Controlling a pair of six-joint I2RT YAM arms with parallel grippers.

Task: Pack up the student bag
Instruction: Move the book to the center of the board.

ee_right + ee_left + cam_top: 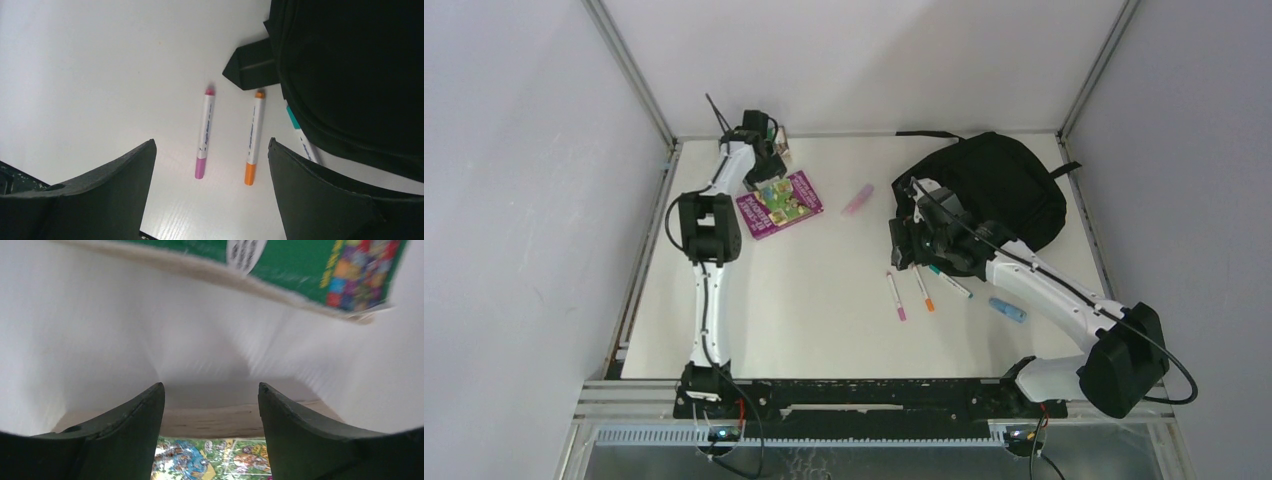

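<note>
Student bag (996, 188) lies slumped at the far right of the counter (824, 330), black fabric, one strap (250, 67) trailing off its near-left edge. Right end effector (211, 144) sits just at that left edge of the bag, above the counter, with fingers spread and nothing between them. Its wrist view looks down on a pink marker (205, 134) and an orange marker (254, 136), lying side by side and apart. A teal marker (294, 121) is partly hidden under the bag's rim. A light-blue stick (1007, 308) lies nearer the right arm, apart from the markers. A small pink object (857, 200) rests mid-counter, between the bag and a purple-and-green book (779, 203). Left arm reaches to the far-left corner. Left end effector (210, 387) is spread wide and grips nothing. A green book (310, 265) with a white oval patch crosses the top of its view, tilted and blurred. Contact with the fingers cannot be told.
</note>
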